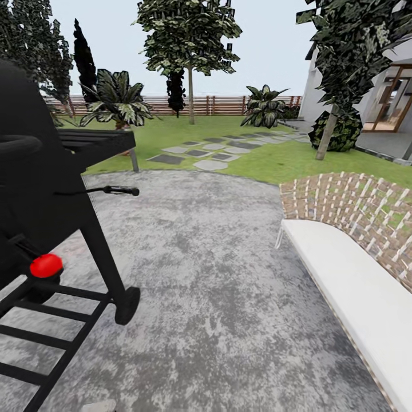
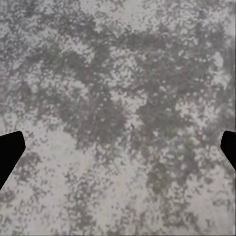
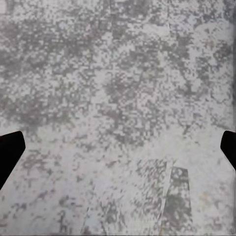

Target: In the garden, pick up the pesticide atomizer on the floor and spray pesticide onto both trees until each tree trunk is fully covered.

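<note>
Head view: the robot stands on grey mottled paving. A black grill on a wheeled frame crowds the near left, with a red knob low on it. A white-cushioned bench with a woven back runs along the right. Beyond the paving lies the lawn with stepping stones and a slatted fence at the far edge. One tree with a straight bare trunk stands on the grass near the fence; a second tree with a leaning trunk stands to the right, before a house. Both are well apart from the robot. Two palms sit low by the fence.

The atomizer cannot be located on the ground shown; the grill or bench may hide it. As a judgement, such a sprayer should be light, rigid and somewhat slick, best taken around the neck or handle below the trigger.

Left wrist view: the left gripper hangs over bare paving, fingertips spread wide at either edge, nothing between them.

Right wrist view: the right gripper is likewise spread and empty over paving. A faint paler patch near one edge is too blurred to identify.
</note>
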